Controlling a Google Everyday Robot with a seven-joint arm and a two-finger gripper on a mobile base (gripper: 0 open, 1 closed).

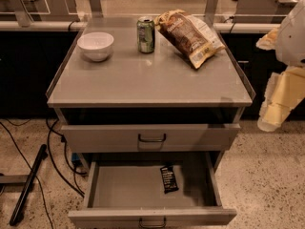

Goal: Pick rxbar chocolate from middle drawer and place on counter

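The rxbar chocolate [168, 178], a small black bar with white lettering, lies flat on the grey floor of the open middle drawer [114, 187], toward its back right. The drawer is pulled out at the bottom of the view, with its dark handle [152, 222] at the front edge. The counter [143, 78] is the broad grey top of the cabinet above. My gripper [275, 109], pale yellow under a white arm, hangs at the far right edge. It is beside the cabinet's right side above the height of the counter's top, well away from the bar.
On the counter stand a white bowl [96, 45] at the back left, a green can [146, 35] at the back middle and a brown-and-yellow chip bag [189, 36] at the back right. The upper drawer [151, 137] is shut. Cables [57, 151] and a black bar [28, 185] lie on the floor at left.
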